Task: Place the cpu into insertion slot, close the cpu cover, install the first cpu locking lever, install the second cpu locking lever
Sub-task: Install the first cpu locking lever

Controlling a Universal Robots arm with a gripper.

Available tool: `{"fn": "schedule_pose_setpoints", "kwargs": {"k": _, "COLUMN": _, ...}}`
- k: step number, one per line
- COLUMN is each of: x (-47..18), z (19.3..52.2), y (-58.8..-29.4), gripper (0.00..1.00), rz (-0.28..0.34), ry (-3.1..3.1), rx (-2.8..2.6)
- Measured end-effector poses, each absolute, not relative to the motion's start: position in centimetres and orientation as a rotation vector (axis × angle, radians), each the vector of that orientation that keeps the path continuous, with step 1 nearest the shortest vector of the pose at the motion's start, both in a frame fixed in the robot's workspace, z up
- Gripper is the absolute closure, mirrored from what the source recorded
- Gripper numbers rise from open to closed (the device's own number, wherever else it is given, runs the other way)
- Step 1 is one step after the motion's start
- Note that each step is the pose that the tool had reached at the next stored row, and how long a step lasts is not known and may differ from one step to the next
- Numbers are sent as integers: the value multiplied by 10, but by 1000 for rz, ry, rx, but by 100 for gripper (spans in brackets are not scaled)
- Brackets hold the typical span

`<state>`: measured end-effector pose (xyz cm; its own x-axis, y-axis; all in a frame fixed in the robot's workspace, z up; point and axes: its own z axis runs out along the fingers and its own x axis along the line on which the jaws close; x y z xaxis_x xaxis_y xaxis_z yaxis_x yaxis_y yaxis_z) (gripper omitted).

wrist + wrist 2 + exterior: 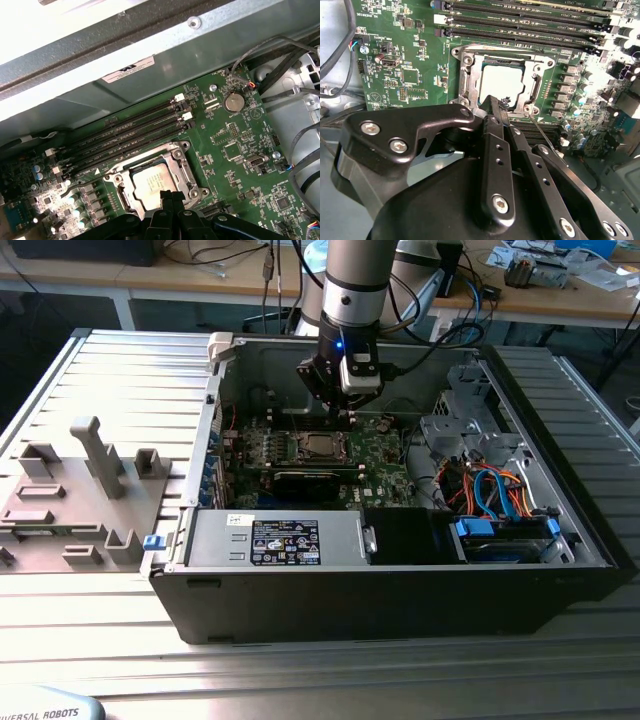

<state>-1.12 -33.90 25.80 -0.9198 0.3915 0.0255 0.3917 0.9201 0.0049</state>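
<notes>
The cpu (502,80) lies flat in the insertion slot (540,62), its dull silver top showing through the square opening. The cpu cover (470,80) is down around it as a silvery frame. My gripper (496,106) hangs just above the socket, fingers together and nothing seen between them. A thin wire locking lever (542,134) runs slanted past the socket corner, just beside the fingers. In the first wrist view the fingertips (165,194) overlap the edge of the cpu (150,184) and the cover (179,162). In the exterior view the gripper (342,412) is over the socket (322,447).
The green motherboard (385,475) lies inside an open black computer case (400,600). Long memory slots (125,135) run beside the socket. A black expansion card (312,480), a power supply (275,540) and blue and orange cables (490,490) crowd the case. A grey fixture plate (80,480) lies at the exterior view's left.
</notes>
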Motion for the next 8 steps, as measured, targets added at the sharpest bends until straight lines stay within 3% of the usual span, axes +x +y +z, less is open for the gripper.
{"fn": "schedule_pose_setpoints", "kwargs": {"k": 8, "x": -11, "z": 258, "y": -339, "gripper": 89, "rz": -15, "ry": -3056, "rx": -615}}
